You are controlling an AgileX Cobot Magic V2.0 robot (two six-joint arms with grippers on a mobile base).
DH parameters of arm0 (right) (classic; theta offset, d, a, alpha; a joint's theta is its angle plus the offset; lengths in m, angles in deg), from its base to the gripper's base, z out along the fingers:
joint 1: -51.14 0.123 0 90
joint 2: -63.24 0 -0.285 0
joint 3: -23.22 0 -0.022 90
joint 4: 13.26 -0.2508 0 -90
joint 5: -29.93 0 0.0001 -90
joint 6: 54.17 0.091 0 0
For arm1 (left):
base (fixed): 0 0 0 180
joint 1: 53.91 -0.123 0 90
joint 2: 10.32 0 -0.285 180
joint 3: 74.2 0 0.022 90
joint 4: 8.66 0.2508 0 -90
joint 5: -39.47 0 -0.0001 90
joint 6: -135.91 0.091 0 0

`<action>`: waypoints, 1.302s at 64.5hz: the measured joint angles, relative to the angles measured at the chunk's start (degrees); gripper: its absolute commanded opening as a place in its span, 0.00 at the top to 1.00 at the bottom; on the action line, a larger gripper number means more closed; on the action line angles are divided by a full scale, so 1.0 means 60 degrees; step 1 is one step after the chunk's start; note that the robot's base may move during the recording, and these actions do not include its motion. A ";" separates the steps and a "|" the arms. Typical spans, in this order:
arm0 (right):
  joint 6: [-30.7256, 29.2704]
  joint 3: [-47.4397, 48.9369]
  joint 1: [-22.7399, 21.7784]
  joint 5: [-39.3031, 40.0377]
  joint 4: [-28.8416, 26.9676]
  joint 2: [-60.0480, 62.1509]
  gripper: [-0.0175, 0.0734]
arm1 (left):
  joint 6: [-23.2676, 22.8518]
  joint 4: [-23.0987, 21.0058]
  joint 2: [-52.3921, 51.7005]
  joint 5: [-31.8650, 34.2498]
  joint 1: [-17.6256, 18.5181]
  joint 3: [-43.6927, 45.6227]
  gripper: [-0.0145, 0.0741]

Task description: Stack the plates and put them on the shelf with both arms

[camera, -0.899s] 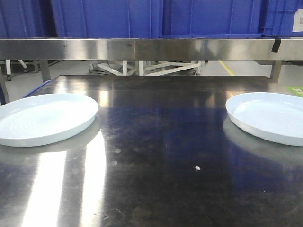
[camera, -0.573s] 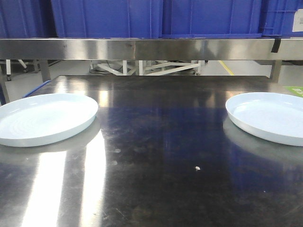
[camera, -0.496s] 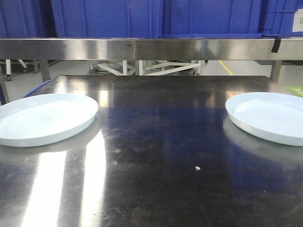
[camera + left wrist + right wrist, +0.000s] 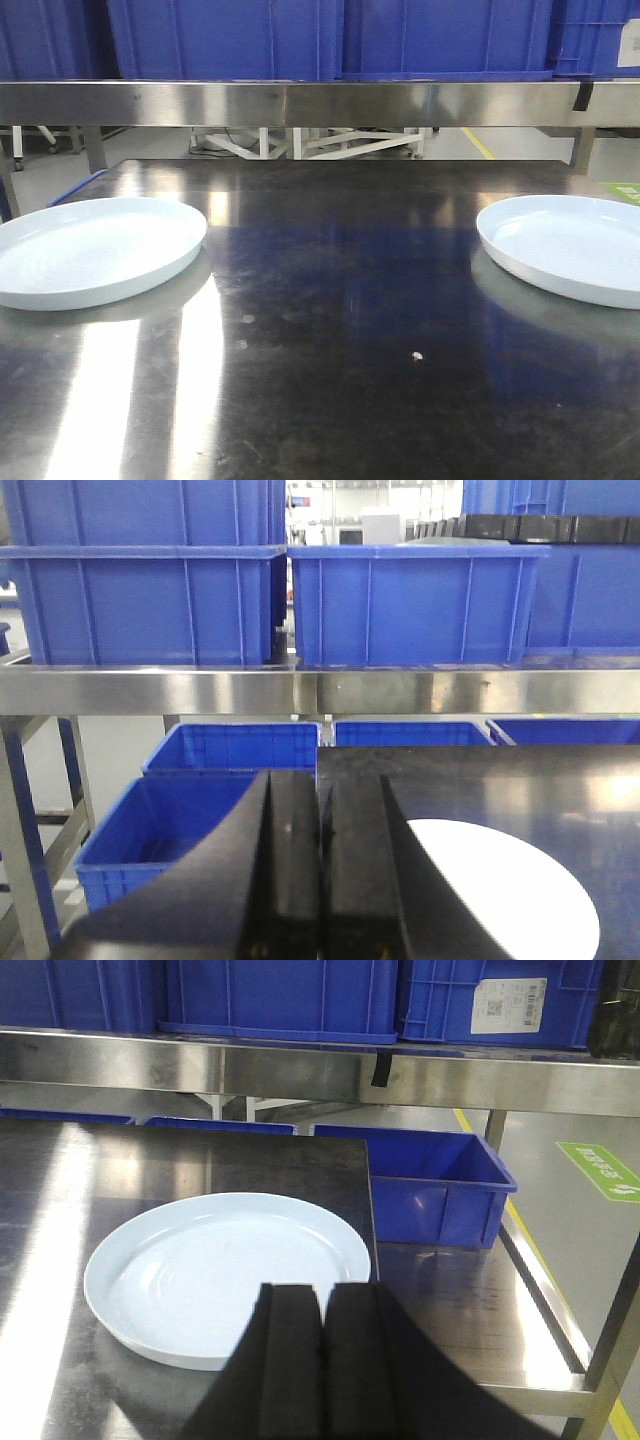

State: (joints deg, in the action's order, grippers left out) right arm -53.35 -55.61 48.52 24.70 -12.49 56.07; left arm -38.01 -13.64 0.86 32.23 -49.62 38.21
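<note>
By judgement, the chief risk is a slip at the pick-up. Both plates are glossy and shallow, with low rims lying flat on the slick dark counter [image 4: 340,330]. A claw that comes in shut or too high would push a plate along rather than get under its rim. The left plate [image 4: 95,250] lies at the counter's left side and the right plate [image 4: 565,245] at its right, well apart, unstacked and untouched. In the right wrist view the right plate sits close to the counter's right-hand edge, so an outward shove could carry it over. The left claw [image 4: 322,790] has its fingers pressed together with nothing between them, and its plate lies ahead and off to one side. The right claw [image 4: 322,1295] is likewise closed and empty, just short of the right plate's near rim. Both would have to open before any grasp. The shelf [image 4: 300,103] crosses behind and above the counter, its top loaded with big blue crates [image 4: 230,38] side by side. No free gap shows, so room for the stack cannot be judged, and the rail's front edge could catch a rising stack. The lower crates [image 4: 230,760] stand behind the counter and beyond both its ends. A pale speck [image 4: 417,355] lies between the plates, out of the way.
</note>
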 measured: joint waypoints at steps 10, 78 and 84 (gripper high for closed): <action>0.0000 0.0000 0.0000 0.0000 0.0000 0.0000 0.76 | 0.0000 0.0000 0.0893 -0.0592 0.0000 0.0549 0.74; 0.0000 0.0000 0.0000 0.0000 0.0000 0.0000 0.76 | 0.0000 -0.0468 1.3175 -0.5966 -0.0048 0.7643 0.72; 0.0000 0.0000 0.0000 0.0000 0.0000 0.0000 0.76 | 0.0000 -0.0492 1.4001 -0.6177 -0.0258 0.8222 0.63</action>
State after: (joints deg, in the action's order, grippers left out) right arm -53.35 -55.61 48.52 24.70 -12.49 56.07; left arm -38.01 -16.60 84.86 -4.83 -51.17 87.54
